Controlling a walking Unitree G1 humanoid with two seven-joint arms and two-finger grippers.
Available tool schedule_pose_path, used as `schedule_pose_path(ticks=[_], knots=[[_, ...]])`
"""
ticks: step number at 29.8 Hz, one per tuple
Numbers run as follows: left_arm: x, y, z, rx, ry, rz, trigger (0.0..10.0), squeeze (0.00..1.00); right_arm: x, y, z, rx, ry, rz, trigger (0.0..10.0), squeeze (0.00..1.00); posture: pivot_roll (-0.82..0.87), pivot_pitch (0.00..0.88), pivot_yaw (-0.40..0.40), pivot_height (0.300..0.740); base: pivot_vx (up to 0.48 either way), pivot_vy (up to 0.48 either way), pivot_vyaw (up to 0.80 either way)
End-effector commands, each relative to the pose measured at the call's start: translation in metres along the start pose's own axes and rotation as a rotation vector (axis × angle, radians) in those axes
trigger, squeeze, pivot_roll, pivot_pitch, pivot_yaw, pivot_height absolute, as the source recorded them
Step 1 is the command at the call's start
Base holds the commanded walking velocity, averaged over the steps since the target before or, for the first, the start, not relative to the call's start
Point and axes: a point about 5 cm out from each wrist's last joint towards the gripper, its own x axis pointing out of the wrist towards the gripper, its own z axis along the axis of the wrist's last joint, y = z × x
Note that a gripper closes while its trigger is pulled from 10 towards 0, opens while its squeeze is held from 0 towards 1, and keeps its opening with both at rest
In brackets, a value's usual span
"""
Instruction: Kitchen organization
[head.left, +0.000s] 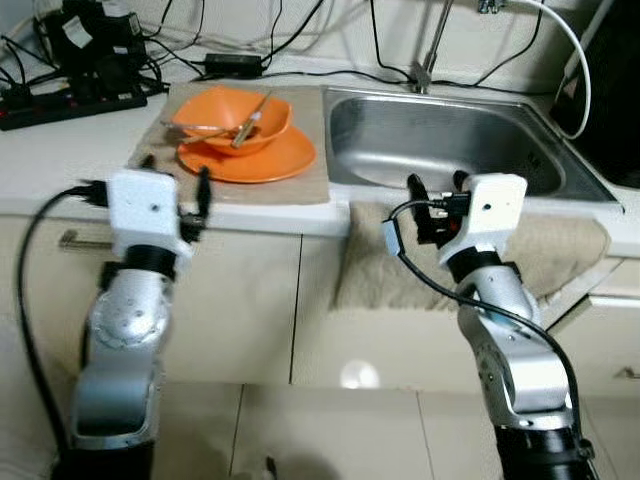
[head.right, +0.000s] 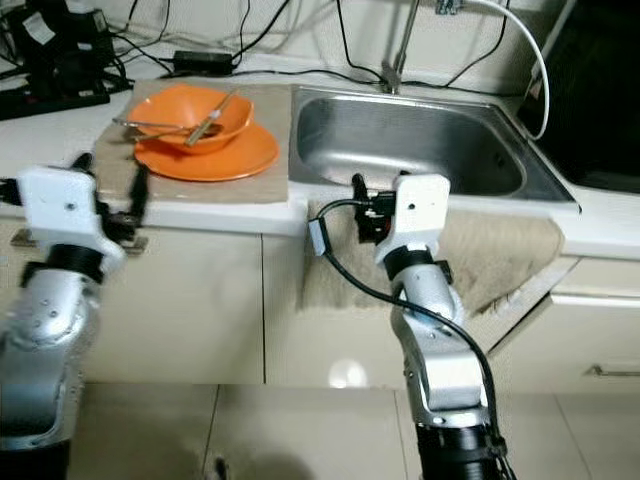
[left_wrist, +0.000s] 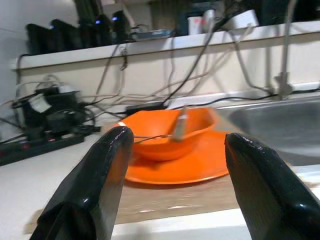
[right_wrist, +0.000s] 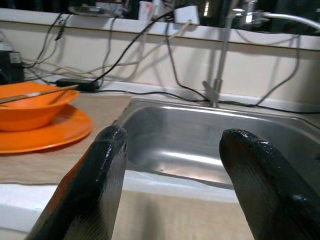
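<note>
Bowl (head.left: 232, 119) with utensils (head.left: 247, 122) sits on plate (head.left: 270, 158).

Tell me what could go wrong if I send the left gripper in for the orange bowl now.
1. Chopsticks and another utensil lie loose in the orange bowl; tilting it could spill them.
2. The bowl sits on the orange plate, so a low grasp by the open left gripper might catch or drag the plate.
3. Cables lie just behind and a power strip to the left; overreaching may snag them.
</note>
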Motion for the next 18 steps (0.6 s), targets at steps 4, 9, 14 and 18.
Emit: schedule_pose_path(ticks=[4,9,14,18], knots=[[0.002,-0.001,0.007,0.034,-0.025,0.008,10.0,0.00,0.001,0.000,0.002,-0.034,0.000,0.004,10.0,0.00,-0.01,0.000,-0.046,0.740,0.000,0.000,0.00],[0.006,-0.001,0.017,0.004,-0.069,-0.003,10.0,0.00,0.003,0.000,0.006,-0.038,-0.020,-0.001,10.0,0.00,-0.01,0.000,-0.043,0.740,0.054,0.000,0.00],[0.006,-0.002,0.019,0.009,-0.074,-0.015,10.0,0.00,0.003,0.003,0.009,-0.090,-0.031,0.028,10.0,0.00,-0.01,0.000,-0.043,0.740,0.287,0.000,0.00],[0.007,-0.004,0.020,0.020,-0.076,-0.028,10.0,0.00,0.004,0.003,0.010,-0.101,-0.035,0.030,10.0,0.00,-0.01,0.000,-0.042,0.740,0.302,0.000,0.00]])
